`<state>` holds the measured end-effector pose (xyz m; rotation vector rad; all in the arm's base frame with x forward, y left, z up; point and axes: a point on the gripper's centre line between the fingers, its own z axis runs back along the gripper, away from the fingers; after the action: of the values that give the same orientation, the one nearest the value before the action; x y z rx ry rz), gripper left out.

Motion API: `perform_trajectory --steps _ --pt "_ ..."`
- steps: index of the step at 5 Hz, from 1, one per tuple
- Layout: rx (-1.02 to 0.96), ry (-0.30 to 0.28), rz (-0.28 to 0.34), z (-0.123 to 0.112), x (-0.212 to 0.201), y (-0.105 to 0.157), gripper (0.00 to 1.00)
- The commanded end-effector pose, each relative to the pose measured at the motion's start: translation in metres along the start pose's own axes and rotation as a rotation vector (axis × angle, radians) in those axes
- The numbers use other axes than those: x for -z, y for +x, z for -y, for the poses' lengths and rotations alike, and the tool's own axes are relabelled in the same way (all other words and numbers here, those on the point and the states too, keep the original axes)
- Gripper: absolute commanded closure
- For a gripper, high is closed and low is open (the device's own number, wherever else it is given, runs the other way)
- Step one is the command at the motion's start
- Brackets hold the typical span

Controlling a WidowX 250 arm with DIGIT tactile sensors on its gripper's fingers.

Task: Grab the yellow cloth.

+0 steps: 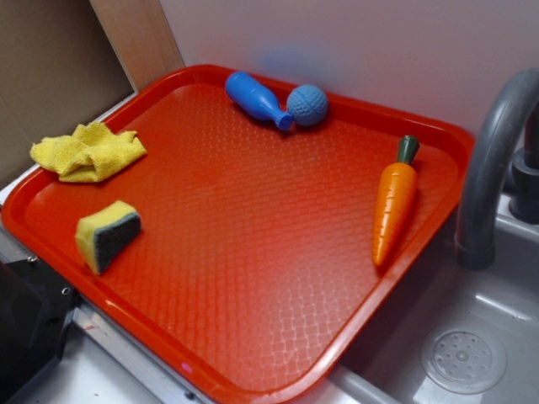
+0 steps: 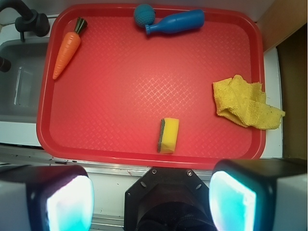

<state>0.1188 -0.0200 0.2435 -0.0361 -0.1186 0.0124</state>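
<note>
Our gripper (image 2: 151,199) hangs wide open and empty above the tray (image 2: 144,154), ready to descend. The cloth (image 2: 245,103) lies crumpled over the rim, clear of the sponge (image 2: 169,135).

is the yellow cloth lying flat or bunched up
Bunched up. The yellow cloth lies in crumpled folds, draped over the red tray's rim, partly off it in the wrist view.

The yellow cloth (image 1: 88,152) (image 2: 246,103) I am after is a small bright terry rag, crumpled into loose, floppy folds. It lies draped over the rim of the red tray (image 1: 253,252) (image 2: 120,96), part on the tray's floor and part hanging past the edge.
</note>
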Motion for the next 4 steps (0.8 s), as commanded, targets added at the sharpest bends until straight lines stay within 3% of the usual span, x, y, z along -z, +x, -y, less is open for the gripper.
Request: perform_trajectory --steps 1,2,4 --pt "0.000 0.000 0.000 0.000 0.000 0.000 0.00" --pt "0.239 0.000 -0.105 -0.051 0.051 0.025 0.00" --pt "0.565 0.103 -0.101 -0.123 0.106 0.023 0.00"
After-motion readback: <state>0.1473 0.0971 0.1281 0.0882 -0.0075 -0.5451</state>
